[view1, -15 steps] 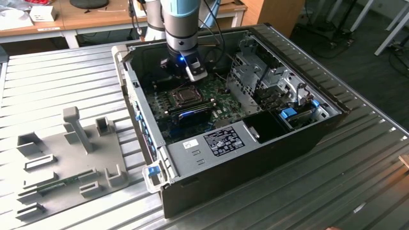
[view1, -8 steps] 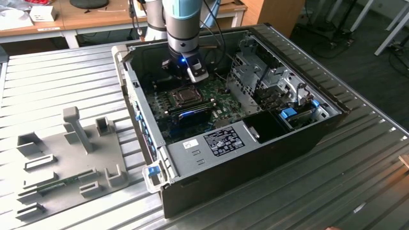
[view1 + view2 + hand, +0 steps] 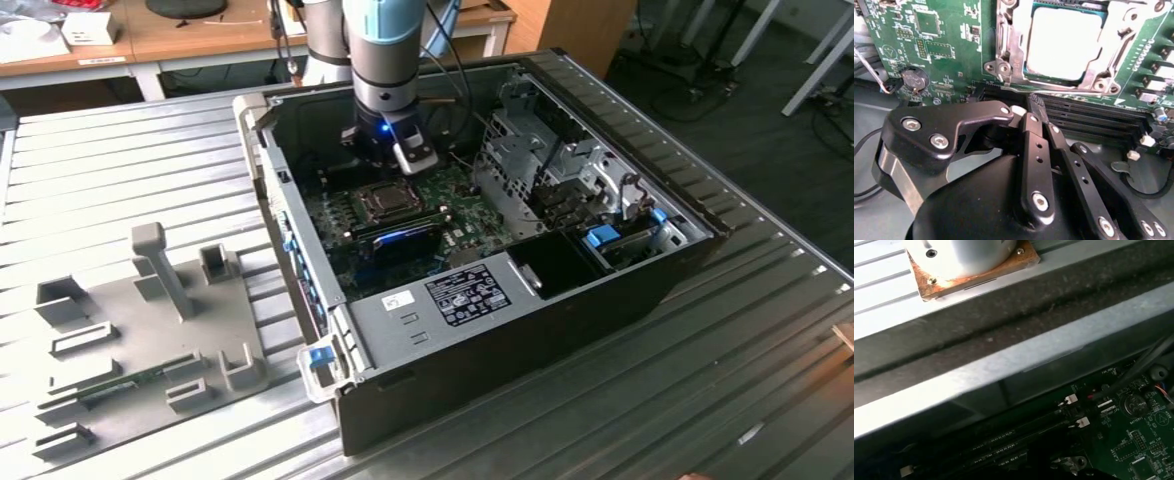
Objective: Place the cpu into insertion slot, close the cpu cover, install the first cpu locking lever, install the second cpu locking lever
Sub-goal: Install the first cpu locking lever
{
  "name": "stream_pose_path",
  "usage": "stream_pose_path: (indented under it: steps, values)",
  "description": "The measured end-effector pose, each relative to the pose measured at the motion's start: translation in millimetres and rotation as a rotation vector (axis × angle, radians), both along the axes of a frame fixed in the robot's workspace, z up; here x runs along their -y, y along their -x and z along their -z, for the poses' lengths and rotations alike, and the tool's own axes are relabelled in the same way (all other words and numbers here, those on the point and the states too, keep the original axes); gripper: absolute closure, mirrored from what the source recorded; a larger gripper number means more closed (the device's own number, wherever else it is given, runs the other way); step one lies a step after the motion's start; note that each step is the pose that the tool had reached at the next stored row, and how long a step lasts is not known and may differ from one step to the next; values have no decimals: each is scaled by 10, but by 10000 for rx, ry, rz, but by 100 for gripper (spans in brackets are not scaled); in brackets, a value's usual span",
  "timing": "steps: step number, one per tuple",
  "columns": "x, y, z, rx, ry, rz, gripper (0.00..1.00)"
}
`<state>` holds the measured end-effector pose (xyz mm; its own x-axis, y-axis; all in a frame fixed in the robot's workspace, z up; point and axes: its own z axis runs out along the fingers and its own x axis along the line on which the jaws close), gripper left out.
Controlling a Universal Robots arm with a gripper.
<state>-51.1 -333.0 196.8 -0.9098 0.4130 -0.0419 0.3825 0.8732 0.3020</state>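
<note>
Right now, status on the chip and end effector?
End effector shut, empty, by the memory slots. Chip seated, cover down around it. No obstruction seen.

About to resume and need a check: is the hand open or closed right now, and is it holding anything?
Hand: closed, fingertips together, holding nothing; the cpu lies on the board, apart from it.

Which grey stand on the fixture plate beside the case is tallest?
The slim upright post toward the far side of the plate; it rises well above the low blocks around it.
</note>
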Motion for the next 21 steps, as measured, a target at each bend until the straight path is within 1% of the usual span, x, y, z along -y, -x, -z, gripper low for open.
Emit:
stream_pose_path:
  steps: [4, 10, 18, 21]
  values:
    - [4, -23, 11, -1, 1, 4, 90]
    - [7, -24, 14, 1, -2, 5, 90]
    - [41, -24, 16, -1, 1, 5, 90]
    - [45, -24, 19, 0, 0, 6, 90]
